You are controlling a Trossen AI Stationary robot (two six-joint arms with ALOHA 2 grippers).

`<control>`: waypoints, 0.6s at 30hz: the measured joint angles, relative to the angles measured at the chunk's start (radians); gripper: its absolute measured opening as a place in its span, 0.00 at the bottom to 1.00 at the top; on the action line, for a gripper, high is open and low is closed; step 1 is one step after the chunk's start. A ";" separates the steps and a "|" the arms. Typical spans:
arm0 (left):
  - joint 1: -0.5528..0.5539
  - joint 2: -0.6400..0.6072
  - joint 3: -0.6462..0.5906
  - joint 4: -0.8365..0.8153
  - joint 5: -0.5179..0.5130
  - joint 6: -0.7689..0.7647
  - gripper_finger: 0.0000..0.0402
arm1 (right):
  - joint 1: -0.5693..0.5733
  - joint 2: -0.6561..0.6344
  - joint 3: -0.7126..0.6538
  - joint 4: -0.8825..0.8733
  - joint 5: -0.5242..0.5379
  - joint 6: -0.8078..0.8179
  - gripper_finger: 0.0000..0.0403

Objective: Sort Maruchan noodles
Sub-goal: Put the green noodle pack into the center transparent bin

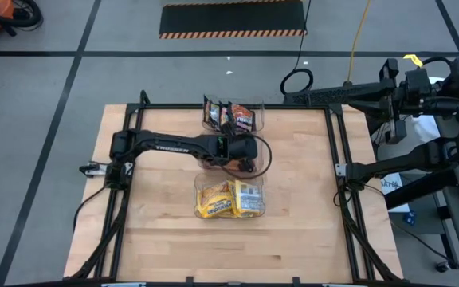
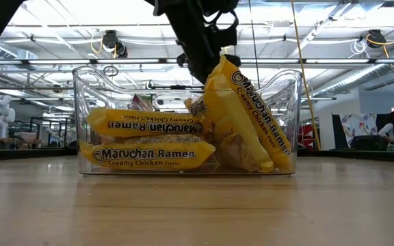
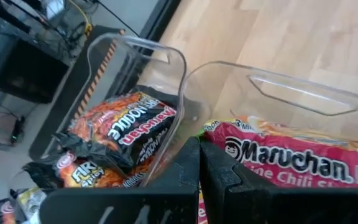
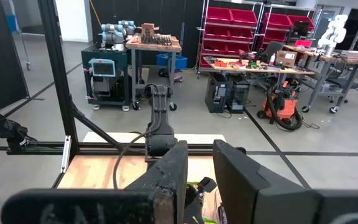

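With our left end effector point(image 3: 199, 180) clenched empty over the middle bin point(image 3: 278, 93), we next release and grasp a packet point(image 3: 291, 158) below.

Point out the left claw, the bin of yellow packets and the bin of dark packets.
left claw point(image 3: 199, 180), left wrist view, shut fingertips.
yellow-packet bin point(image 1: 198, 209), high view, left rim.
dark-packet bin point(image 1: 260, 116), high view, right rim.

Parted right claw point(image 4: 199, 180) before the left arm point(image 4: 157, 127), workshop benches point(image 4: 263, 62) beyond.

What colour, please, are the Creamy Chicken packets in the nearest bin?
Yellow with dark lettering, best seen in the low view: Creamy Chicken packets in the clear bin.
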 joint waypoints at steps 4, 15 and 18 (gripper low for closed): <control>0.018 0.000 0.000 -0.002 0.028 -0.035 0.01 | 0.000 0.000 0.000 0.000 0.000 -0.012 0.17; 0.019 0.000 0.000 -0.003 0.035 -0.081 0.07 | 0.000 0.000 0.000 0.000 0.000 -0.012 0.17; 0.019 0.000 0.000 -0.003 0.035 -0.074 0.07 | 0.000 0.000 0.000 0.000 0.000 -0.012 0.17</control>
